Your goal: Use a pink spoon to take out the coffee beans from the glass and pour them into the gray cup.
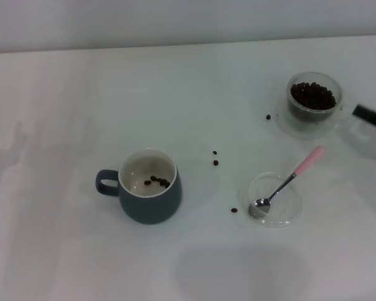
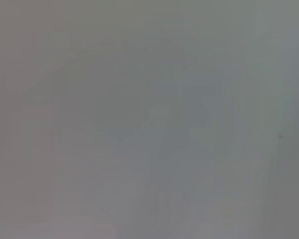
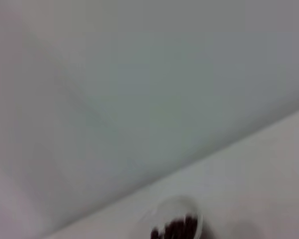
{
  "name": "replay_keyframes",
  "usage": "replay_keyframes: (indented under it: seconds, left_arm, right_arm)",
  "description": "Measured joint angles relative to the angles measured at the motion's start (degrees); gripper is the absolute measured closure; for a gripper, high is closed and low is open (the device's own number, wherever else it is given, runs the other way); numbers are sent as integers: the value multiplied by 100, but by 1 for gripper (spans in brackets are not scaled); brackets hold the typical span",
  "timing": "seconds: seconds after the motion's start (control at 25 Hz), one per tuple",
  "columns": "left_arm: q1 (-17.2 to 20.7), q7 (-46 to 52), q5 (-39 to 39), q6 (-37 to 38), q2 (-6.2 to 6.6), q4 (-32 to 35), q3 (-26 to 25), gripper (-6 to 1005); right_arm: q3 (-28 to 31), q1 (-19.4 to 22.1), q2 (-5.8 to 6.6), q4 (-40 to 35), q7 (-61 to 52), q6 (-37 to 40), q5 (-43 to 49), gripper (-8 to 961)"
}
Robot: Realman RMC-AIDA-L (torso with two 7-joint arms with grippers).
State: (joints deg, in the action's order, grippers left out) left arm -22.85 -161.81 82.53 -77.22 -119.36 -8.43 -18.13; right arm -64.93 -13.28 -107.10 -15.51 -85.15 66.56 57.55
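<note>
Seemingly right gripper (image 1: 371, 117) draws away from glass (image 1: 314, 100) at table's (image 1: 62, 125) edge.

Soft, even light washes the white table (image 1: 81, 94) in the head view, with no hard glare. Faint grey shadows lie along its left side and as a broad patch at the near edge. The left wrist view is a featureless grey blur. The right wrist view is badly out of focus; the coffee beans (image 3: 177, 228) show only as a dark smear.
</note>
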Motion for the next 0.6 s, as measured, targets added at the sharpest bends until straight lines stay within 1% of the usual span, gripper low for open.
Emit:
replay_keyframes:
  seconds: [0.12, 0.16, 0.2, 0.24, 0.36, 0.4, 0.44, 0.48, 0.52, 0.6]
  left_arm:
    - [-6, 0, -3, 32, 4, 4, 2, 112]
    - [-7, 0, -3, 36, 5, 5, 0, 112]
    - [-8, 1, -2, 40, 5, 5, -5, 112]
    - [-8, 1, 8, 43, 4, 5, -16, 112]
    - [-16, 2, 38, 55, -1, 2, -35, 111]
    - [-25, 2, 45, 66, -1, 2, -36, 111]
    - [-47, 2, 59, 82, -1, 0, -38, 111]
    - [-69, 2, 79, 103, -2, -6, -37, 111]
    - [-87, 2, 103, 121, -2, -9, -38, 111]
    - [-116, 2, 197, 156, -7, -14, -40, 112]
  right_arm:
    - [516, 68, -7, -6, 346, 199, -12, 242]
    - [743, 95, -34, -15, 536, 243, -27, 209]
    - [937, 120, -78, -25, 772, 262, -35, 197]
    - [1198, 147, -160, -58, 1140, 275, -44, 185]
    - [2042, 183, -585, -186, 2794, 339, -56, 148]
    - [2272, 165, -690, -171, 3426, 398, -77, 136]
    - [2464, 104, -762, -4, 4196, 545, -164, 124]
    - [2602, 29, -796, 222, 4905, 722, -297, 112]
    - [2681, -71, -796, 497, 5565, 908, -520, 99]
    - [2784, -234, -802, 920, 6495, 1134, -1031, 75]
